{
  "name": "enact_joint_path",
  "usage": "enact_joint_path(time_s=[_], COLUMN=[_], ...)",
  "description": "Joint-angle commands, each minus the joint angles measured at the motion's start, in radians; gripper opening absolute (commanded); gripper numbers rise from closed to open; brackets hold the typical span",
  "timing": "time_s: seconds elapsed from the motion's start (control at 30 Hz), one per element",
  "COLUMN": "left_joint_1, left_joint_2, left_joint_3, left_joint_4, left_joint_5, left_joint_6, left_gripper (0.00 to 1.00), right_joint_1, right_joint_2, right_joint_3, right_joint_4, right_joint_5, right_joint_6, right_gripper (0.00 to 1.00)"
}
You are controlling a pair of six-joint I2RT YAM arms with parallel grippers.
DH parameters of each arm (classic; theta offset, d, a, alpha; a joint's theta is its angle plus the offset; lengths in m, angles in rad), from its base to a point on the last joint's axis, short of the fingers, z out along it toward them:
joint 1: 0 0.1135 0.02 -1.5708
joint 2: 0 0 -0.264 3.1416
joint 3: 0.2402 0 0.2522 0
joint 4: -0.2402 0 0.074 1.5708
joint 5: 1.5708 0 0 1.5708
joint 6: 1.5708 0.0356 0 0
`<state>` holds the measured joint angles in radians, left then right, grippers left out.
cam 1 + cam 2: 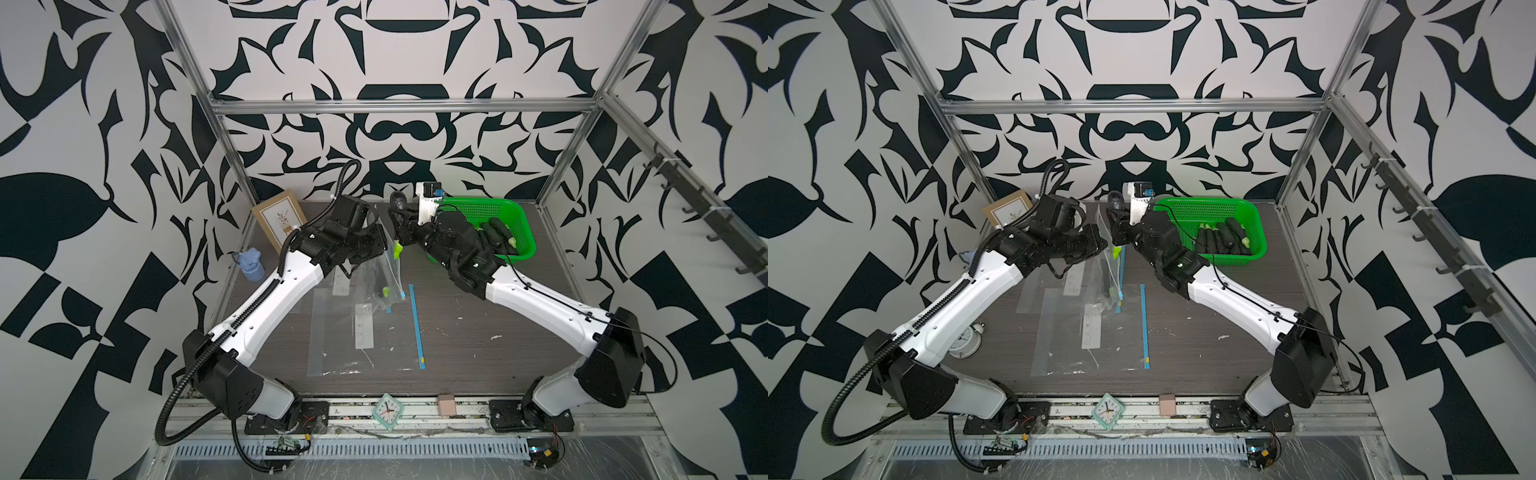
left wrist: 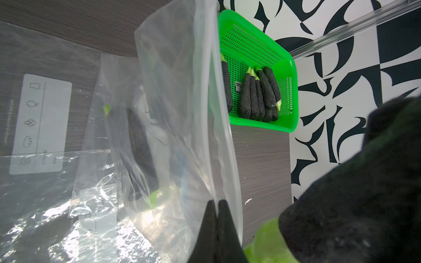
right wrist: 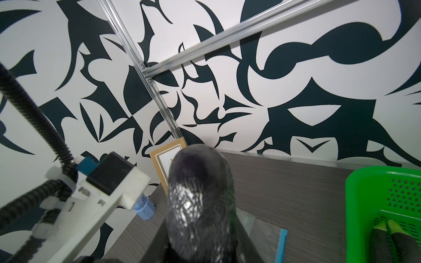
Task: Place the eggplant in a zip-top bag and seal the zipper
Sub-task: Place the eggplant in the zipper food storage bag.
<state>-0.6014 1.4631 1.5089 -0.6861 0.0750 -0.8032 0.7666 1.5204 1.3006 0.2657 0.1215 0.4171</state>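
Dark tabletop (image 3: 296, 182), eggplant (image 3: 200, 205) gripped between right jaws

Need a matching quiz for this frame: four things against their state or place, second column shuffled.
1 left gripper
2 right gripper
3 basket
4 square clock

a at the table's front edge, between the arm bases
b shut on an eggplant
c holds the spare eggplants
d shut on the edge of the lifted bag

Pairs: 1-d, 2-b, 3-c, 4-a

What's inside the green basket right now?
Several dark eggplants with green stems lie side by side in the green basket. The clear bag covers one end.
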Motion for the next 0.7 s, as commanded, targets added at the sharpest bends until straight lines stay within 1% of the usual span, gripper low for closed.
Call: enact_joint_path(time_s=[0.0,0.27,0.3,0.43,0.67], left_joint_1=[-0.004,-0.005,-0.005,-0.005,-0.005], left_joint_2=[0.003,-0.005,-0.006,-0.010,-0.006], left_joint_3=[0.033,0.034,0.033,0.033,0.031], left_joint_4=[-0.026,-0.026,-0.028,-0.030,-0.023], left_joint_5=[-0.006,-0.011,-0.012,-0.021,-0.018], left_joint_6=[0.006,0.003,0.004,0.007,0.013], left_gripper=[0.00,0.00,0.00,0.00,0.00], right_joint_1=[0.004,0.025,0.031,0.051,0.072], right_joint_2=[-0.004,0.069,0.070,0.063,0.052], right_joint_3=[0.026,-0.010,-0.025,-0.079,-0.153], right_joint_4=[0.080,0.166,0.185,0.240,0.277], right_joint_5=[0.026,0.063,0.098,0.158,0.194], right_joint_6=[0.002,-0.014,-0.018,-0.050,-0.063], right_gripper=[0.12,0.12,0.13,0.13,0.18])
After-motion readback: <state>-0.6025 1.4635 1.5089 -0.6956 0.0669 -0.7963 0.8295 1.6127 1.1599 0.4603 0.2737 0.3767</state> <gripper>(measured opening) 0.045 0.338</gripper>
